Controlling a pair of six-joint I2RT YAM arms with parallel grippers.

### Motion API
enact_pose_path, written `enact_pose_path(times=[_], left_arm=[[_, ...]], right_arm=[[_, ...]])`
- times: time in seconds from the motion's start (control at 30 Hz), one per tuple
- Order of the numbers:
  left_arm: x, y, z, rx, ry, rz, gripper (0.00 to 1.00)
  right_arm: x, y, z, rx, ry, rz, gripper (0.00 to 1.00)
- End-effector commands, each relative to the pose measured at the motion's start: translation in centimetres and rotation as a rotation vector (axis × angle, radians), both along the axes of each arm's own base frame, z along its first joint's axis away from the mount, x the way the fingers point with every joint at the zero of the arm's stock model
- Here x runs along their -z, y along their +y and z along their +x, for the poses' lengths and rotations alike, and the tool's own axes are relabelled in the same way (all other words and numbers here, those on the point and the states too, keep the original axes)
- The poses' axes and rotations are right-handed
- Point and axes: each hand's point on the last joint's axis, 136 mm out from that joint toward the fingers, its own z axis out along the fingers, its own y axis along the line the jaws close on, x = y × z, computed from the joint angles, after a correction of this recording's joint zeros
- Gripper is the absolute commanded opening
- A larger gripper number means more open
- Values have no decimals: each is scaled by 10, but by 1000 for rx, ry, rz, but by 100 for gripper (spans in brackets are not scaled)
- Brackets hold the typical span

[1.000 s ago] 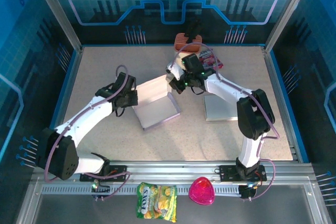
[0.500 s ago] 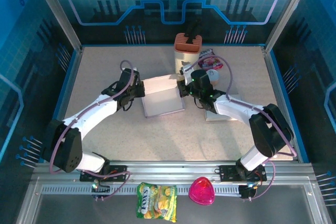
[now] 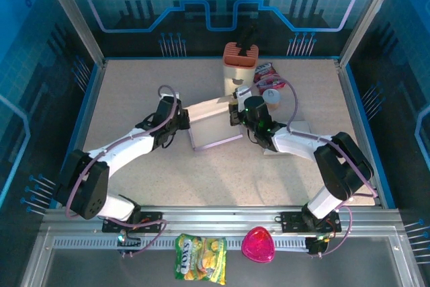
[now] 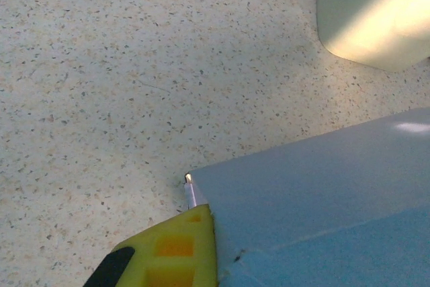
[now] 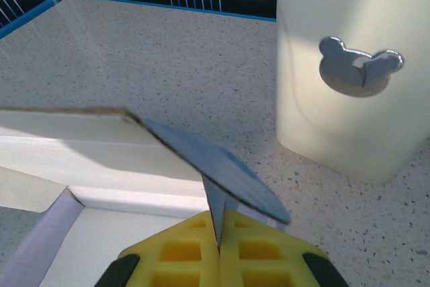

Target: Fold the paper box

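Progress: roughly halfway, by our read. Nearest, at 6 o'clock past the rail, snack bag (image 3: 200, 258) & pink item (image 3: 259, 245) lie idle. Mid-table, the paper box (image 3: 213, 126) sits base-down w/ far wall up; other sides look raised, nothing tucked. At its 9 o'clock edge our left gripper (image 3: 182, 120) has one yellow pad (image 4: 171, 253) touching the panel, the other is hidden, but it's clamped. At 3 o'clock our right gripper (image 5: 218, 250) pinches a thin flap tight. Farther, at 12, canister (image 3: 240, 65) stands close behind. Left to do: closing the lid, tuck-ins.
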Motion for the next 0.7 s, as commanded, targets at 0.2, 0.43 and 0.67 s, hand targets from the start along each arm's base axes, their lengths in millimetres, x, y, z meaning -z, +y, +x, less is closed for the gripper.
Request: enact_pose_path(times=[0.2, 0.43, 0.67], left_arm=[[-30, -49, -2, 114, -205, -82, 0], [-14, -56, -16, 151, -237, -48, 0], [0, -60, -31, 158, -230, -29, 0]], right_arm=[[40, 3, -27, -61, 43, -59, 0], [53, -10, -45, -53, 51, -95, 4], [60, -14, -56, -34, 87, -100, 8]])
